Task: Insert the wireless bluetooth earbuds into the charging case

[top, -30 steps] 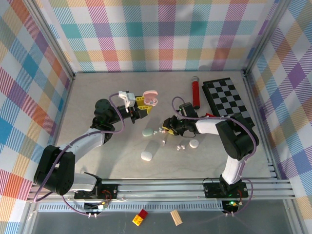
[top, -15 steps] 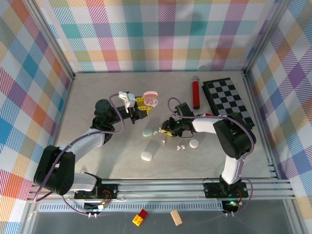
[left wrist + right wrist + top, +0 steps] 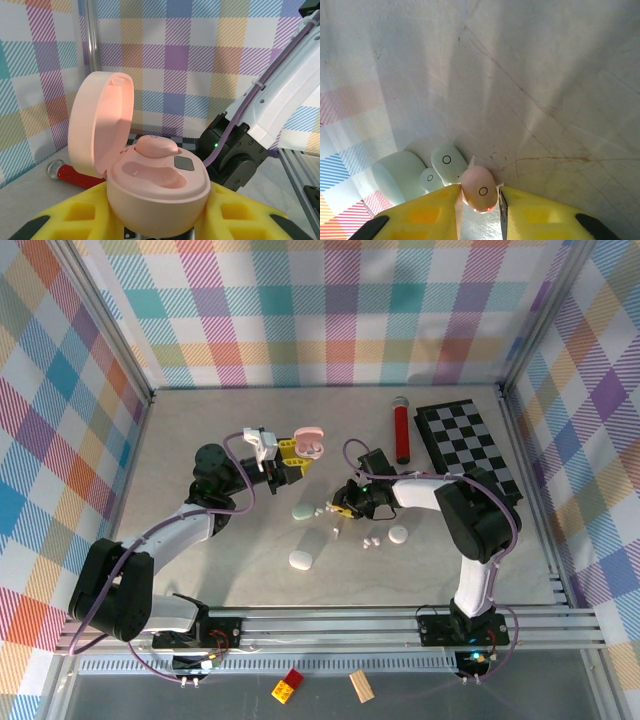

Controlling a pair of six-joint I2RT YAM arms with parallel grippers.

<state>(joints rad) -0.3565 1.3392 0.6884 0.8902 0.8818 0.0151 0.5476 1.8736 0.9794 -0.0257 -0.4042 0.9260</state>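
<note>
My left gripper (image 3: 291, 456) (image 3: 157, 222) is shut on a pink charging case (image 3: 160, 190) (image 3: 310, 443), held above the table with its lid up. One pink earbud (image 3: 156, 146) sits in the case's far slot; the near slot is bare. My right gripper (image 3: 344, 508) (image 3: 479, 191) is low at the table, its yellow fingers (image 3: 530, 215) closed in on a second pink earbud (image 3: 481, 185) that rests on the surface. Two pale green earbuds (image 3: 447, 162) lie just left of it, against a pale green case (image 3: 395, 180) (image 3: 302, 511).
A white case (image 3: 301, 560), another white case (image 3: 398, 534) and small white earbuds (image 3: 369, 540) lie nearer the arms. A red microphone (image 3: 402, 430) and a checkerboard (image 3: 465, 440) sit at the back right. Plaid walls ring the table.
My right gripper has shifted slightly left and its jaws have narrowed onto the pink earbud. The left arm and the pink case have not moved.
</note>
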